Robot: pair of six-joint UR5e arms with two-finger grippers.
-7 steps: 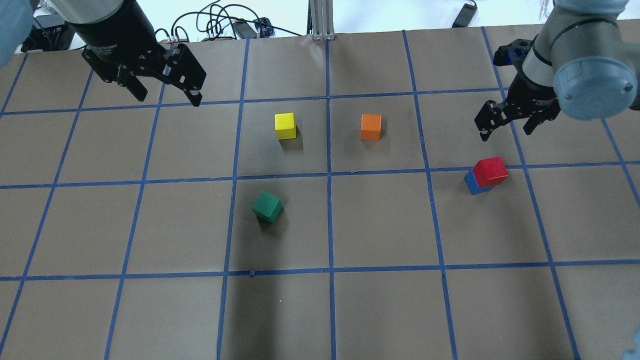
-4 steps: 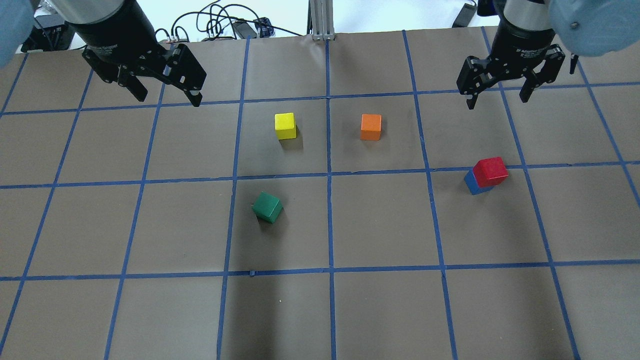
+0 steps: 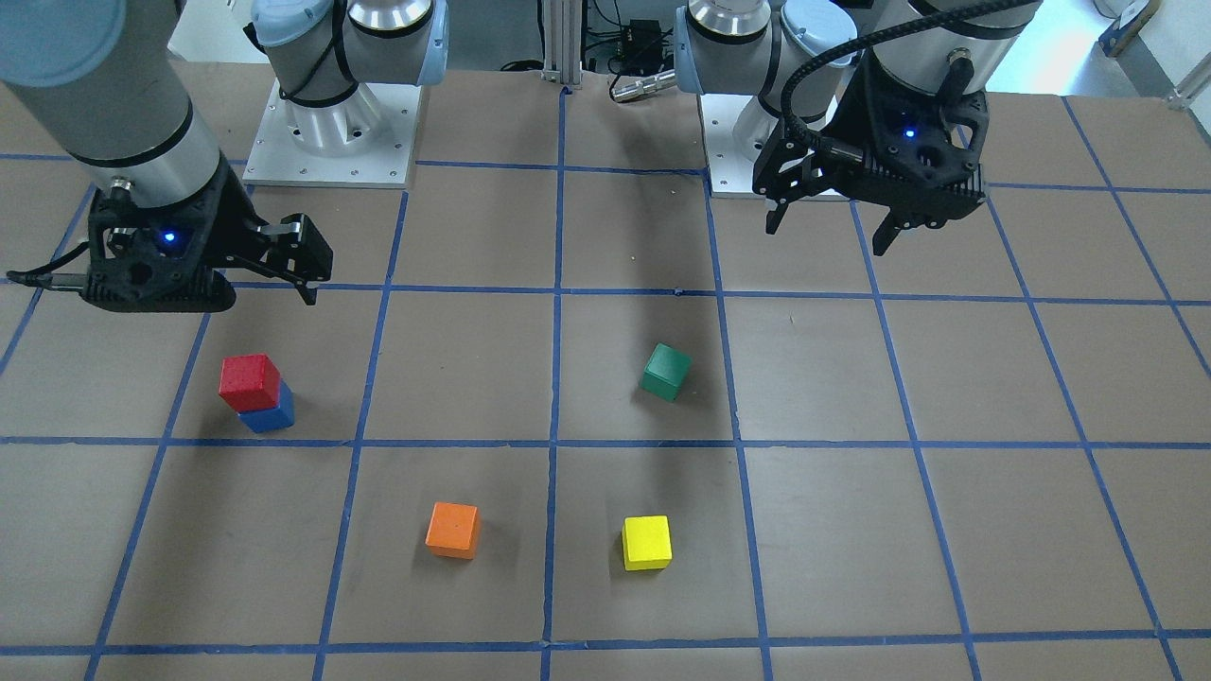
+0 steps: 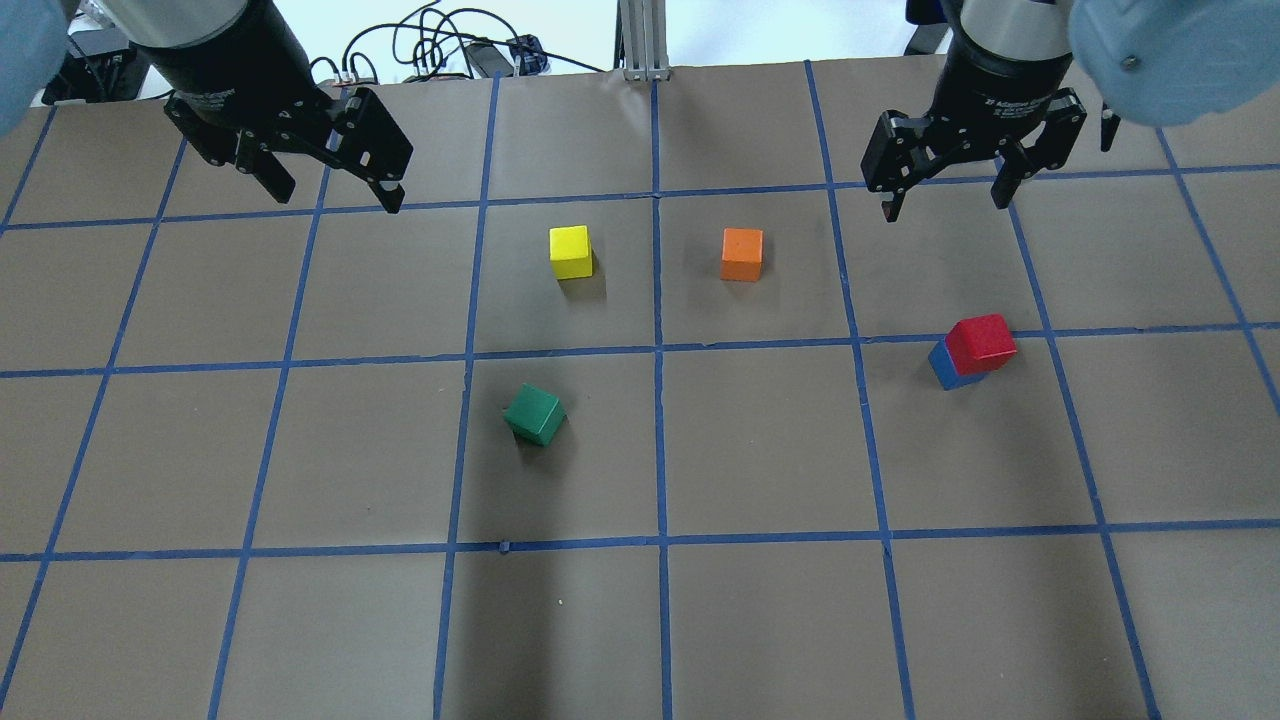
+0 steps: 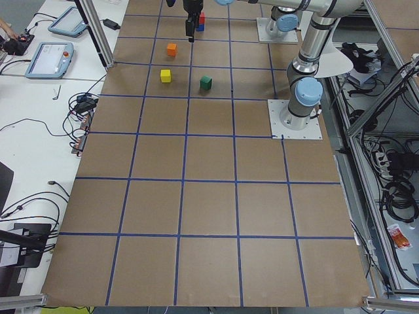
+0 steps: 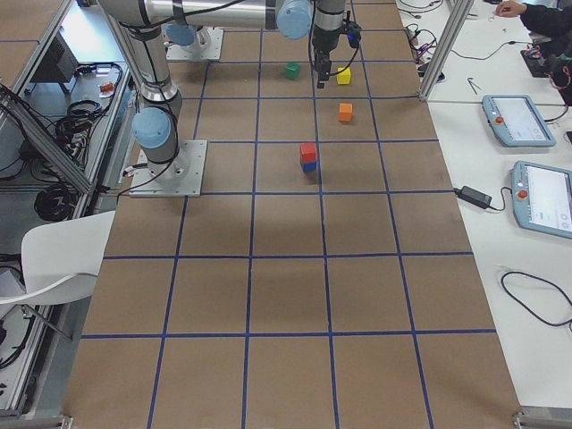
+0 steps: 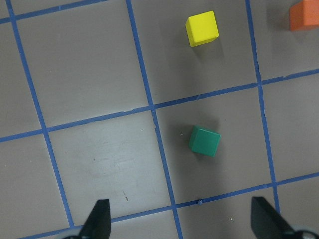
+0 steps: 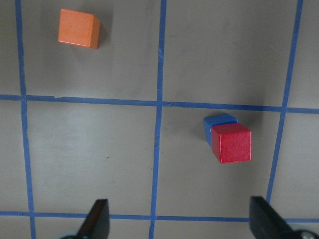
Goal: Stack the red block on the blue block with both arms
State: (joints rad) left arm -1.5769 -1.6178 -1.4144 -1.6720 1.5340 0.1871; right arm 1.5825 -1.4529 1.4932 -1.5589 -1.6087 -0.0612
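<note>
"Red block (image 4: 981, 343): where does it sit?"

"On top of the blue block (image 4: 941, 368), in the right half of the bench (image 4: 760, 620) as the overhead camera sees it. The two touch, and a strip of blue shows at the stack's left and lower side. The stack lies just below one of the tape lines (image 4: 560, 352) that cross the bench. Neither arm holds either block."

"And going across from the left?"

"Far left, near the back edge, the left gripper (image 4: 338, 195) hangs above the surface. Its fingers are spread wide with nothing between them. Right of it, near the middle, comes the yellow cube (image 4: 570, 251). The green cube (image 4: 534, 414) lies below that and a little further left, one square nearer the camera and turned at an angle to the grid. The left wrist camera looks down on both, well apart from the fingertips."

"Past the centre line?"

"The orange cube (image 4: 741, 254) is level with the yellow one, in the next square. Further right is the stack, one row nearer the camera. Toward the back edge beyond it is the right gripper (image 4: 944, 205), raised and well clear of the red block. Its fingers are also spread and hold nothing. Its wrist camera shows the stack ahead of the fingertips and the orange cube off to one side."
</note>
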